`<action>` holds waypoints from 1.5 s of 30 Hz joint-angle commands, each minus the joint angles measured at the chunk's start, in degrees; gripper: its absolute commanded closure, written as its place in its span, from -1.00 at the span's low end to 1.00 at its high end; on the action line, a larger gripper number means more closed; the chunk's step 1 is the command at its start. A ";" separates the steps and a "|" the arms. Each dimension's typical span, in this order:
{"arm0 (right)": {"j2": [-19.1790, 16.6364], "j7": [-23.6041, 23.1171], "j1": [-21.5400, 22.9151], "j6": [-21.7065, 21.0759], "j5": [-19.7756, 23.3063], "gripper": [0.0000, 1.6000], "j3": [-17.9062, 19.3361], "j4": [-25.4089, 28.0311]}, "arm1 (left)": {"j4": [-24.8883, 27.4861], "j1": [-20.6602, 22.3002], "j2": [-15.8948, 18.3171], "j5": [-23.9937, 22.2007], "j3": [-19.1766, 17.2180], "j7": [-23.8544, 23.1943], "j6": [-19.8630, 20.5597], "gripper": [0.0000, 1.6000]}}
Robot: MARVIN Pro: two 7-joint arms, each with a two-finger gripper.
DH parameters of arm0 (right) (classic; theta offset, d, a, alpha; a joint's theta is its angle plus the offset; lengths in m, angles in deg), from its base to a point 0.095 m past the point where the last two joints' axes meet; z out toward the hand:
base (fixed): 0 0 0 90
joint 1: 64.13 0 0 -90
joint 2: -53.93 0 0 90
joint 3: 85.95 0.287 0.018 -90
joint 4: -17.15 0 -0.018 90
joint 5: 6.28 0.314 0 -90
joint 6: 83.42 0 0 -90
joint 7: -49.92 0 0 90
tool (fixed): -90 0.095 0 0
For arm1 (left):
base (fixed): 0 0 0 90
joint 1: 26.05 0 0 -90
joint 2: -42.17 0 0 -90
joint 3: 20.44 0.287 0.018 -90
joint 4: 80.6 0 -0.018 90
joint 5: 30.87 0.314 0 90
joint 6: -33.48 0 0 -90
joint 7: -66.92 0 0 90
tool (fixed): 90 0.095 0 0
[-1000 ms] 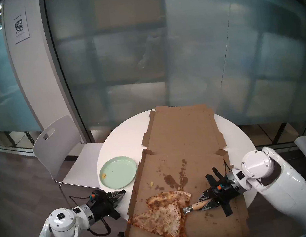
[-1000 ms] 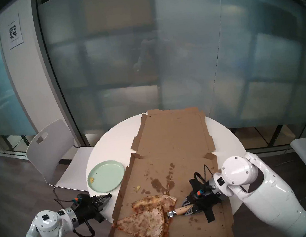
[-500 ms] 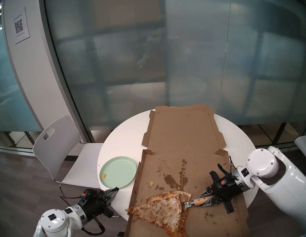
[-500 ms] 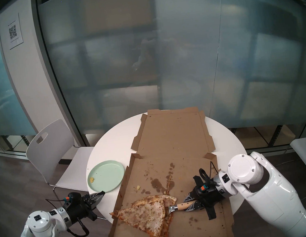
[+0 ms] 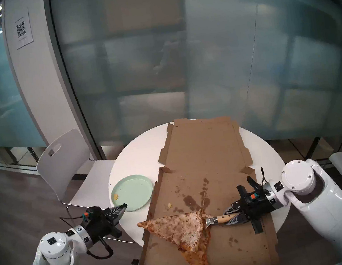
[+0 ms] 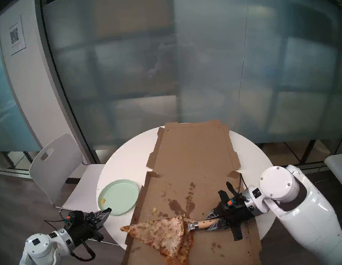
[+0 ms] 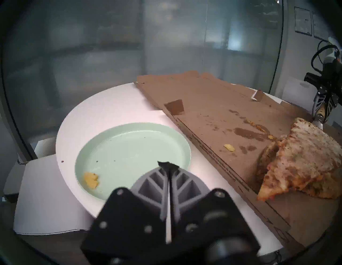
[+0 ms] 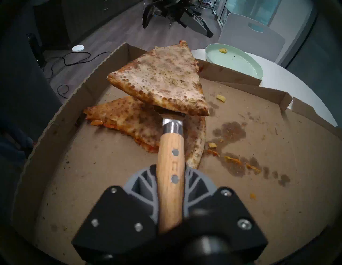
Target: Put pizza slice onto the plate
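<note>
The pale pizza slice [image 5: 177, 228] [image 6: 163, 231] [image 8: 162, 77] rides on a spatula's metal blade, lifted above the open pizza box, its tip reaching over the box's left wall. It also shows in the left wrist view [image 7: 303, 157]. My right gripper [image 5: 229, 216] [image 6: 212, 221] [image 8: 170, 166] is shut on the spatula's wooden handle [image 8: 170, 148]. The mint-green plate [image 5: 134, 191] [image 6: 120, 196] [image 7: 129, 148] [image 8: 235, 59] sits on the table left of the box, holding a yellow crumb. My left gripper [image 5: 123, 205] [image 6: 109, 210] [image 7: 167, 163] is shut, tips at the plate's near rim.
A more orange slice [image 5: 198, 254] [image 8: 125, 118] lies in the box [image 5: 202, 168] under the lifted one. The box's low left wall stands between slice and plate. The round white table [image 5: 138, 154] has a white chair [image 5: 66, 163] at its left.
My right gripper has raised the spatula and carried the pale slice up and forward, still over the orange slice. My left gripper has risen and moved left, away from the box.
</note>
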 commanded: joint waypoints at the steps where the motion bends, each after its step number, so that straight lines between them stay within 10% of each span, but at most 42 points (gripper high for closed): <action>1: 3.39 1.57 3.79 -1.18 0.90 1.00 -1.25 1.11 | 1.20 0.19 -0.79 -1.50 -1.81 0.54 0.07 0.72; 45: 26.38 16.82 26.66 -11.61 -14.40 1.00 -22.41 -17.86 | 3.72 -7.88 -7.78 -8.30 -14.87 2.58 -2.11 0.72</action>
